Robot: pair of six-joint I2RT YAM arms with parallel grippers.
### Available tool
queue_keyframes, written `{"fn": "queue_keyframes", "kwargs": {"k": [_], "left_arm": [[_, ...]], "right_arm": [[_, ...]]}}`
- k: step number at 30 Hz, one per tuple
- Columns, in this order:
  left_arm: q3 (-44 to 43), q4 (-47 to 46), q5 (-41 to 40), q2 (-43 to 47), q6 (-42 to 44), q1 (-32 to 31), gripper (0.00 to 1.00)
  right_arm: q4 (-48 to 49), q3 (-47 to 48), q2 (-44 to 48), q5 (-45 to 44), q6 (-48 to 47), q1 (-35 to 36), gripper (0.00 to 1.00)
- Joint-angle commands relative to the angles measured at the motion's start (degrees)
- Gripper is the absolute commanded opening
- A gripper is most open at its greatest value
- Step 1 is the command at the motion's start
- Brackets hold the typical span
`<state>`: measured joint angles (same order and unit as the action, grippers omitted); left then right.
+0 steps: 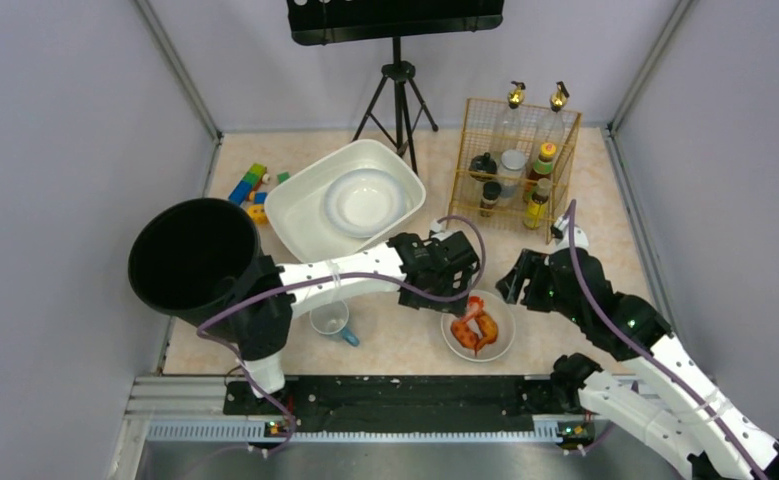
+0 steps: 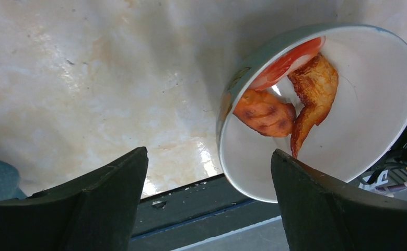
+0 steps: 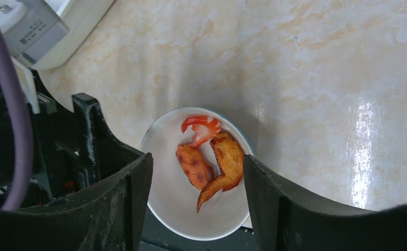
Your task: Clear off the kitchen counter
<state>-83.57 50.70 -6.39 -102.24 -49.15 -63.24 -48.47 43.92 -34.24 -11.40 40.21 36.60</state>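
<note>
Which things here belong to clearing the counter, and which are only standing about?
Likely for the job: bowl of food, cup, toy blocks on the kitchen counter; white tub.
Probably just there: tripod, wire rack, black bin.

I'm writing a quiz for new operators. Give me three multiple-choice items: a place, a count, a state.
1. Where is the white plate? A. in the white tub B. in the wire rack C. in the black bin
2. How many food pieces lie in the bowl? A. one B. three C. six
3. How is the left pincer? A. open, empty B. shut on the bowl C. shut on a cup
Answers: 1 A, the plate rests inside the tub. 2 B, a shrimp, a chicken wing and a fried piece. 3 A, its fingers stand apart, gripping nothing.
</note>
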Motion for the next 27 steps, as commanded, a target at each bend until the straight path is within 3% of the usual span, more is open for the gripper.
{"fn": "queue_keyframes", "kwargs": {"k": [1, 20, 27], "left_arm": [[-1.8, -3.0, 0.7, -2.1, -1.6, -1.6, 0.89], [1.1, -7.1, 3.5, -9.8, -1.8, -2.1, 0.6], [0.3, -5.8, 2.1, -10.8, -1.0, -2.1, 0.31]], "right_arm": [[0.4, 0.0, 0.7, 1.5, 0.3, -0.4, 0.63], [2.1, -2.3, 2.6, 3.6, 0.3, -0.4, 0.63], [3.1, -3.5, 2.9, 4.4, 0.5, -0.4, 0.63]]}}
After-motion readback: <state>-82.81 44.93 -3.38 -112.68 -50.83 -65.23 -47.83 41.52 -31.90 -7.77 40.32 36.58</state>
